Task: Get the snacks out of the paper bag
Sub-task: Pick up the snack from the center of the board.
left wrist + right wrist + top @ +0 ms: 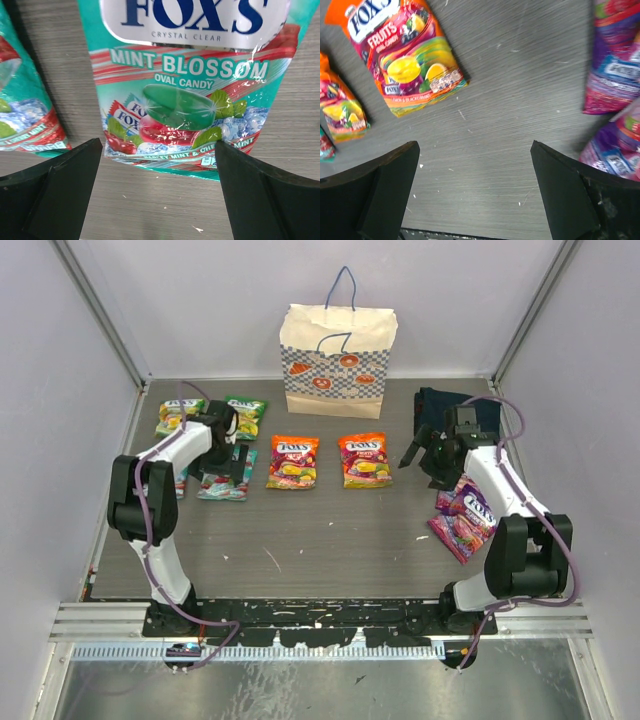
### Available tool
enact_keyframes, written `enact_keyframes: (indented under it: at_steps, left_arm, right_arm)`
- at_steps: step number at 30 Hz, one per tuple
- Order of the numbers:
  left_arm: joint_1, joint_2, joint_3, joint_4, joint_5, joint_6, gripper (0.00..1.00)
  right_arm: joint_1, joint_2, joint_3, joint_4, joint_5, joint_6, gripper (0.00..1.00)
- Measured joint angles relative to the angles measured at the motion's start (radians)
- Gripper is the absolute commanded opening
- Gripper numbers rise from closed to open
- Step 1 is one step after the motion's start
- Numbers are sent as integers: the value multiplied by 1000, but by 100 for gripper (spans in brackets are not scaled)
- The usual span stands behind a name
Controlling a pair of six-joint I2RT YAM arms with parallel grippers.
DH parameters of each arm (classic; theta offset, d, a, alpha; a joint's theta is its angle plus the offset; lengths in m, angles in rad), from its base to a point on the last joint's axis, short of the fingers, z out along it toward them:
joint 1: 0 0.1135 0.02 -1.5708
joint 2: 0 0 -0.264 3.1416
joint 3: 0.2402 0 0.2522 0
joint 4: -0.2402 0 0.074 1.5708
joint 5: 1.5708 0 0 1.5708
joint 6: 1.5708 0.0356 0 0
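Note:
The paper bag (pixel 338 360) stands upright at the back middle of the table. Snack packets lie flat on the table: two green (pixel 178 416), two teal, two orange (pixel 293 460) and purple ones (pixel 465 515). My left gripper (pixel 222 462) is open and empty just over the bottom edge of the teal Mint Blossom packet (pixel 190 85); a second teal packet (pixel 25 110) lies beside it. My right gripper (pixel 425 455) is open and empty over bare table, between an orange packet (pixel 407 55) and the purple packets (pixel 617 55).
A dark navy folded cloth (pixel 455 408) lies at the back right, behind my right gripper. Grey walls close in the table on three sides. A second orange packet (pixel 340 107) shows at the left of the right wrist view.

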Motion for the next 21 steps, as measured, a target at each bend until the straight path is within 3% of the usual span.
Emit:
enact_keyframes:
  at_steps: [5, 10, 16, 21]
  left_arm:
    - [-12, -10, 85, -35, -10, 7, 98]
    - [-66, -90, 194, -61, -28, 7, 98]
    - [-107, -211, 226, -81, -27, 5, 98]
    - [-113, -294, 134, -101, -17, -6, 98]
  right_arm:
    - [-52, -49, 41, -81, 108, 66, 100]
    - [-219, -89, 48, -134, 182, 90, 100]
    - [-283, 117, 185, -154, 328, 0, 100]
    - [-276, 312, 274, -122, 381, -93, 100]
